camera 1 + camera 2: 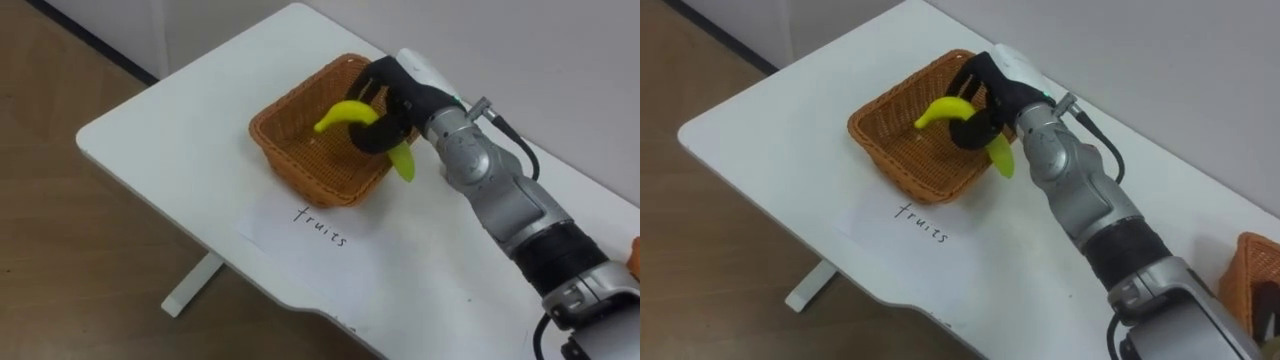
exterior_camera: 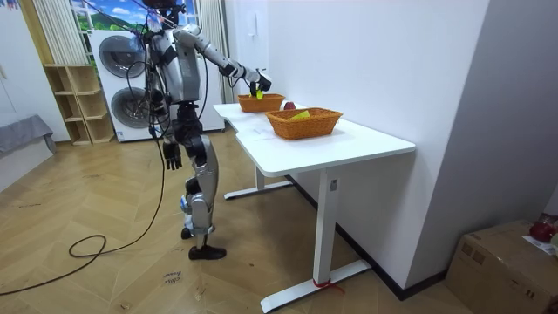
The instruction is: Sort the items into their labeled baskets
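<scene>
1. Surface (image 1: 170, 170): rounded near edge, bare white room to the left of the load.
2. Paper label (image 1: 320, 228): lies flat, just in front of the fruit basket (image 1: 305, 178).
3. My right hand (image 1: 398, 100): fingers curled round a banana (image 1: 345, 113), held over the basket's right side and not yet released. This fruit is nearly sorted, I judge.
4. Second basket (image 1: 1252, 265): well to my right; its sorting looks still to do.
5. Left hand (image 2: 173, 157): idle at my side.
</scene>
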Motion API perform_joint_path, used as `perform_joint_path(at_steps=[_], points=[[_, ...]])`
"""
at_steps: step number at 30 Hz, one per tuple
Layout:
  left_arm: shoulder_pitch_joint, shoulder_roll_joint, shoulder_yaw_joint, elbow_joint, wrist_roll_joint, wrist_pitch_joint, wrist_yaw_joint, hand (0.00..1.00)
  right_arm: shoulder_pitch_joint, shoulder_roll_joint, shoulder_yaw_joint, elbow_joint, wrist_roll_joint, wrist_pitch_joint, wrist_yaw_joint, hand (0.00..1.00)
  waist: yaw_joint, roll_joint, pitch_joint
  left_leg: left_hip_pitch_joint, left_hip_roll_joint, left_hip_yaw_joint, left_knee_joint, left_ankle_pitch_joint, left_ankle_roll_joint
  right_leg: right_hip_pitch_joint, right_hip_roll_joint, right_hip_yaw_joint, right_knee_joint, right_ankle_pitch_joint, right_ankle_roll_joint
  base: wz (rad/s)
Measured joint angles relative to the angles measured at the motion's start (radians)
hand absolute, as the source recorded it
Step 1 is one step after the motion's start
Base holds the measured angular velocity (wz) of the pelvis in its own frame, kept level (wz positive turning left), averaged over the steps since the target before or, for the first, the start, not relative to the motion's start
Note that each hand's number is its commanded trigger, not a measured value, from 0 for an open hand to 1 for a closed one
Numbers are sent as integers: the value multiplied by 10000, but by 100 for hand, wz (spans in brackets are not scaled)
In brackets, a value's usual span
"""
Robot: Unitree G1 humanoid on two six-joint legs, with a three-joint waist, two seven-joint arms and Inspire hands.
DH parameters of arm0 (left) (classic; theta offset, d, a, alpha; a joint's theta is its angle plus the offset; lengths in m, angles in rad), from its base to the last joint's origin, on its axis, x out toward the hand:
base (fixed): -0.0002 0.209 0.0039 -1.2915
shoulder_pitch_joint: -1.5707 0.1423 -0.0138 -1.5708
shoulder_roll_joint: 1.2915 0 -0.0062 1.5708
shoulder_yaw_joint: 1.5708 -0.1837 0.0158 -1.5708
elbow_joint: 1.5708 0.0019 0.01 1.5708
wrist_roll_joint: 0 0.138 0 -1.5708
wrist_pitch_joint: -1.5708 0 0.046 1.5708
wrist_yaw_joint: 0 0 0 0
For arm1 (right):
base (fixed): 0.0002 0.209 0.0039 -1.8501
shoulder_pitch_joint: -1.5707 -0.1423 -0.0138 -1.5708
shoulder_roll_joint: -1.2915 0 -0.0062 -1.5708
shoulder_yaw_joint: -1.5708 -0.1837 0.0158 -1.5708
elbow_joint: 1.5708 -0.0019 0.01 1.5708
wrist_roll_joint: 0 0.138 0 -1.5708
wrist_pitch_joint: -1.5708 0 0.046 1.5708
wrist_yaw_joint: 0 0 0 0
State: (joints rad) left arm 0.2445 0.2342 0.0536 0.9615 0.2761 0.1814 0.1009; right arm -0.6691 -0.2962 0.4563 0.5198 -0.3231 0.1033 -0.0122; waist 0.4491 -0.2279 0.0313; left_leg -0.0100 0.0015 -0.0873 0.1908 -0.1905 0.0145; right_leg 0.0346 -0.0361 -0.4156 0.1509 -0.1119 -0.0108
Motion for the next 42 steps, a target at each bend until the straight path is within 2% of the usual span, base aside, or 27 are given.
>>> perform_joint_path(at_steps=[8,34,42], points=[[2,6,0,1,0,27,-43,0,0,183,0,3,-5,49,-3,0,-2,-8,-6,-18,-1,0,12,-1,-2,1,3,7,0,0,0,0],[-5,7,-17,-86,5,127,-15,0,-1,238,30,151,-322,77,-1,0,12,-24,-19,-24,3,20,82,0,-6,9,3,-4,0,0,0,0],[-6,12,-216,-128,6,92,41,0,0,239,46,150,-323,76,3,0,5,-51,-39,-18,5,21,82,0,-5,10,3,-7,2,0,0,0]])
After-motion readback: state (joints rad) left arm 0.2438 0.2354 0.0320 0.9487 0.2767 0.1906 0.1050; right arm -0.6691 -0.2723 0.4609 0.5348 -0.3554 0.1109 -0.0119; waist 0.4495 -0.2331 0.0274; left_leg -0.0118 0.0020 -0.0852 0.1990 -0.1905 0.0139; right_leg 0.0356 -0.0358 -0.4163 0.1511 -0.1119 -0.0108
